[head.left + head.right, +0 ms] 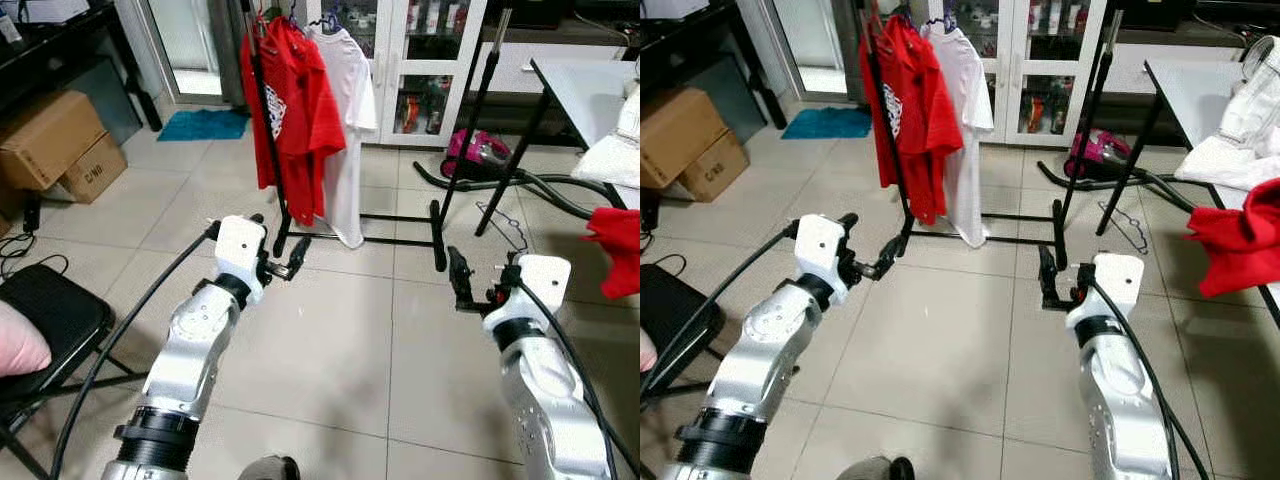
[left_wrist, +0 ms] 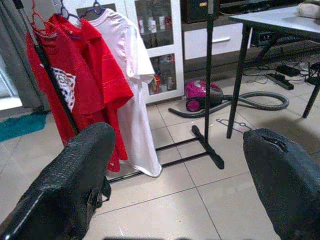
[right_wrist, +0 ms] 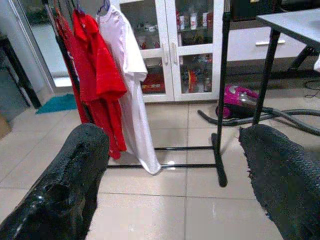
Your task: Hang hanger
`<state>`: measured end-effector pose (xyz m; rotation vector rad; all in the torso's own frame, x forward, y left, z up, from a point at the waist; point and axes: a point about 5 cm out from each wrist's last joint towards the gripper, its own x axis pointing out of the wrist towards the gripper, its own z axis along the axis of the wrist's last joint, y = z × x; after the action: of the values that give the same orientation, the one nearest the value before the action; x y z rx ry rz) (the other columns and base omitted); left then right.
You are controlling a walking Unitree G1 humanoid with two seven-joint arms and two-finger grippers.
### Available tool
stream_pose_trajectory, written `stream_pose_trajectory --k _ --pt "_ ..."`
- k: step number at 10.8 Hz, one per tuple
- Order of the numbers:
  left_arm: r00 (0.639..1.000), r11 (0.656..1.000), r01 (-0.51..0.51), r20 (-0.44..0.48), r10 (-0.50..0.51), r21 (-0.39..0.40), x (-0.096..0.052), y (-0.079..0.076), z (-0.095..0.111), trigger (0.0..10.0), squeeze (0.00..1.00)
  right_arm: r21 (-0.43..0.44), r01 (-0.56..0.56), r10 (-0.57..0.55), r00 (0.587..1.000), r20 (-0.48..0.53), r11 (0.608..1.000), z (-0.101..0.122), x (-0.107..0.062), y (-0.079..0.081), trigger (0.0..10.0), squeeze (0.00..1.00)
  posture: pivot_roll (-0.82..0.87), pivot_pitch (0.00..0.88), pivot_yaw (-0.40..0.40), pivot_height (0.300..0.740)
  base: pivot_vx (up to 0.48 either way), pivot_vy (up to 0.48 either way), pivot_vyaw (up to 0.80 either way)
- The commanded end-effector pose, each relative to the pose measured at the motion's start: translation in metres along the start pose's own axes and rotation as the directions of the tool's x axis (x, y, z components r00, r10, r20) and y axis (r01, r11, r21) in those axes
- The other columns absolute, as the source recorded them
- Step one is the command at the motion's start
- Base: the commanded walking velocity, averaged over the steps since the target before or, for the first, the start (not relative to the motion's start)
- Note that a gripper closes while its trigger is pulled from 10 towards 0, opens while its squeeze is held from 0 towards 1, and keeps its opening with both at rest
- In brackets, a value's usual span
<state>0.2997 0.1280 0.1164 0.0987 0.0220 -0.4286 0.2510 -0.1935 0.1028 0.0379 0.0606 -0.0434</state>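
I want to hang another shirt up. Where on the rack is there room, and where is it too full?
Free: the stretch between the hanging white T-shirt and the black clothes rack's right upright pole. Crowded: the left end, where two red shirts press against the white one. The open left gripper and open right gripper are empty.
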Motion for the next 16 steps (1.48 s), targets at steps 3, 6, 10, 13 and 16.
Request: stream_pose_trajectory --k 3,6,10,13,16 --pt "1.000 1.000 -0.021 -0.007 0.021 0.017 -0.0012 0.0035 0.0029 10.0 1.00 -0.004 0.016 -0.016 1.000 0.000 1.000 0.0014 0.0065 0.0045 10.0 1.00 -0.04 0.000 0.097 0.740 0.254 0.000 0.53" --pt "1.000 1.000 -0.025 -0.007 0.025 0.011 -0.0013 0.0039 0.0032 10.0 1.00 -0.082 0.055 -0.055 0.998 -0.005 0.995 0.0042 0.0114 0.0010 10.0 1.00 -0.04 0.000 0.092 0.740 0.270 0.000 0.00" --pt "1.000 1.000 -0.020 -0.006 0.020 0.000 -0.0017 0.0027 0.0036 10.0 1.00 -0.039 0.014 -0.015 1.000 -0.016 0.999 0.0036 0.0096 0.0066 10.0 1.00 -0.04 0.000 0.084 0.740 0.343 0.000 0.00" --pt "1.000 1.000 -0.011 -0.021 0.011 0.007 -0.0013 0.0021 0.0020 10.0 1.00 -0.061 0.032 -0.031 0.999 0.006 0.998 0.0064 0.0113 0.0033 10.0 1.00 -0.03 0.000 0.084 0.740 0.355 0.000 0.80" --pt "1.000 1.000 0.004 -0.027 -0.003 0.010 0.0030 0.0026 0.0038 10.0 1.00 -0.053 0.058 -0.056 0.998 0.032 0.997 0.0075 0.0130 -0.0001 10.0 1.00 -0.04 0.000 0.095 0.740 0.355 0.000 0.00"
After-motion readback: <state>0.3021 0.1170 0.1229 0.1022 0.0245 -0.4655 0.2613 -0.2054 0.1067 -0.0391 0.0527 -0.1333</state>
